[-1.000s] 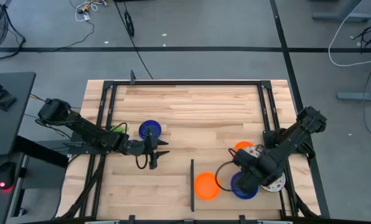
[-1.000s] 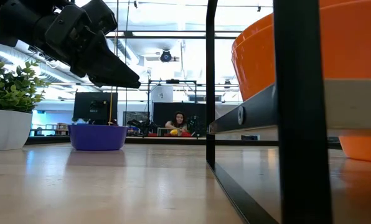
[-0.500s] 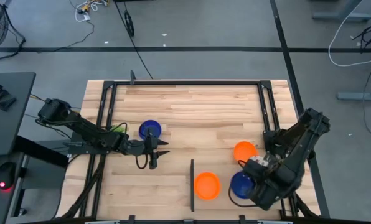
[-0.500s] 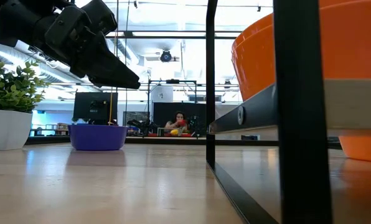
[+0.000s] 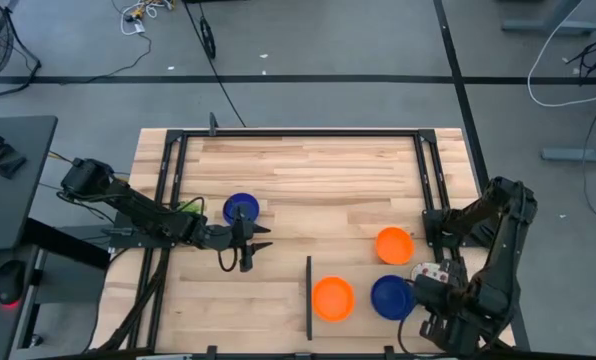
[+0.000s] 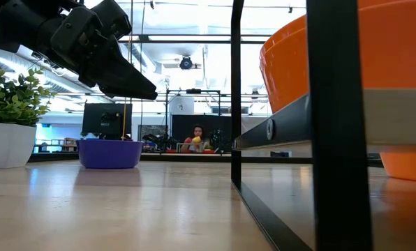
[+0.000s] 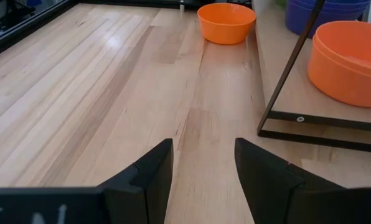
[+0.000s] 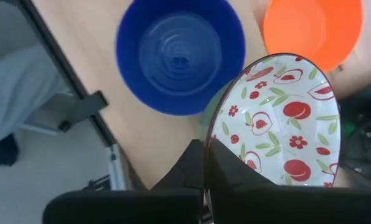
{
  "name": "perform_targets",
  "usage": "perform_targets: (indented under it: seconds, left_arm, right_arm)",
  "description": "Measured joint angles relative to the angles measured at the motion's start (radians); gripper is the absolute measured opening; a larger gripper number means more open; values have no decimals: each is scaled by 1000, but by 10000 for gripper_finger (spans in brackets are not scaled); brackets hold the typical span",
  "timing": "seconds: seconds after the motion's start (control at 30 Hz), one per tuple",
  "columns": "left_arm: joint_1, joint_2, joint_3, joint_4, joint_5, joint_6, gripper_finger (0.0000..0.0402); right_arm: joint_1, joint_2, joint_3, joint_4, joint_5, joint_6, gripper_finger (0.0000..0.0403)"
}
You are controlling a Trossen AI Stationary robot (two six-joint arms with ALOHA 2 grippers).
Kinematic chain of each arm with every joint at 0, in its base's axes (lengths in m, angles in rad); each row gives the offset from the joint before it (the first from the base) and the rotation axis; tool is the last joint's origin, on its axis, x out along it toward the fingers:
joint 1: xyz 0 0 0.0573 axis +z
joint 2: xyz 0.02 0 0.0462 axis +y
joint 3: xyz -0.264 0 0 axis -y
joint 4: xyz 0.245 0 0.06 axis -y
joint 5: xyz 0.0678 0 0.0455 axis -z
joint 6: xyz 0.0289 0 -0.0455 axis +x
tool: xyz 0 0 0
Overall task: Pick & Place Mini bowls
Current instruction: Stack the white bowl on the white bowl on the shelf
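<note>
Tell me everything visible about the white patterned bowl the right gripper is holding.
The white patterned bowl is small, round and shallow, glossy like plastic or melamine, its white inside printed with red apples, berries and small flowers with green leaves. The right gripper is shut on its rim, holding it tilted and lifted above the table, to the right of a blue bowl and an orange bowl. Nothing else touches it. In the high view it is barely visible at the table's right front corner.

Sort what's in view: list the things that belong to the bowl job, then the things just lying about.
Job:
- small round blue bowl by the left hand
- two small round orange bowls
- small round blue bowl at the right
- white bowl with red fruit pattern, gripped by the right hand
- left hand, open, empty

Lying about:
- green potted plant in white pot
- black upright divider frame
</note>
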Motion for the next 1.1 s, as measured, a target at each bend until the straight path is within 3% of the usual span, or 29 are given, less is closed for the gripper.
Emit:
perform_targets:
  seconds: [0.6, 1.1]
  left_arm:
    - [0, 0, 0, 0, -8, 0, 177]
    - [0, 0, 0, 0, -8, 0, 177]
  right_arm:
    - [26, 0, -174, 1, -8, -85, 0]
    - [52, 0, -189, 24, -26, -94, 1]
